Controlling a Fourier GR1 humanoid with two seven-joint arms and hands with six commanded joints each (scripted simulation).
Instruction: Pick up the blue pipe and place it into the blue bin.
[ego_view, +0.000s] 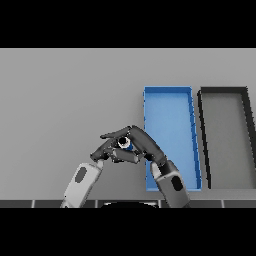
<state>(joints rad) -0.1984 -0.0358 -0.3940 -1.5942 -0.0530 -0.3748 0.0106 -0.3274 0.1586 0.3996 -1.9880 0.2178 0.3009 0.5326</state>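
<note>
Where both dark hands meet on the grey counter (60, 100) — left hand (145, 145) close against small blue pipe (126, 144), right hand (107, 149) reaching round it, touching — just left of rectangular blue bin (170, 90), black bin (222, 91) beyond.

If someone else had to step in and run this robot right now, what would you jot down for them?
Right hand: fingers stretched out past the small blue pipe, not yet closed on it, just left of the bin.
Left hand: close against the same spot; whether it holds anything cannot be told.
Rectangular blue bin: on the grey table, nothing visible inside. A dark grey bin sits to its right.
Done: both hands brought to the pipe.
Left: carry it rightward over the blue bin and let go.
</note>
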